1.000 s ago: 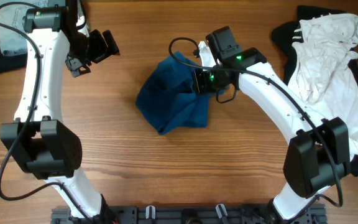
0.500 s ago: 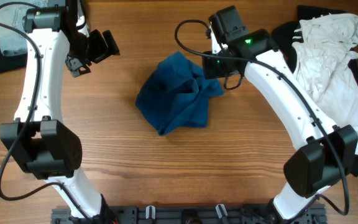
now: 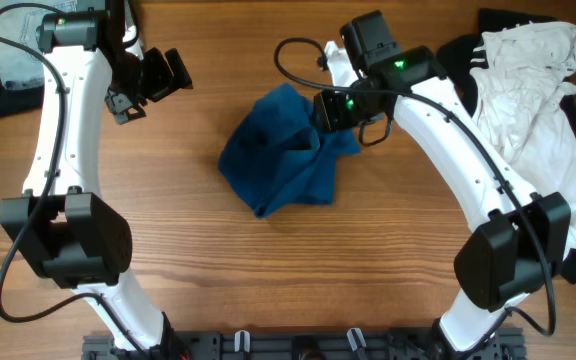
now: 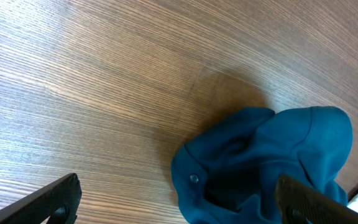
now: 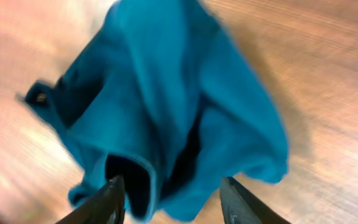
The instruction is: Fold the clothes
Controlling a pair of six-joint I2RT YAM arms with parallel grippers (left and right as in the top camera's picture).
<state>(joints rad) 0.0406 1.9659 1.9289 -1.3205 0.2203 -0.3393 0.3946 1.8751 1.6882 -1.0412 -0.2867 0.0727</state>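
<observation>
The clothes are a dark blue shirt lying crumpled in a heap at the middle of the table. My right gripper hovers at the heap's upper right edge. In the right wrist view its jaws stand apart, with the blue cloth bunched just beyond the fingertips and nothing pinched between them. My left gripper hangs wide open above bare table, to the upper left of the shirt. In the left wrist view the shirt lies past the open gripper.
A white garment lies in a pile over dark cloth at the right edge. Pale denim on a dark garment sits at the back left corner. Bare wood table surrounds the shirt.
The right gripper, shut above the shirt's right edge a second ago, moved up and back, then opened its jaws and shifted slightly left. The left arm has not moved.
</observation>
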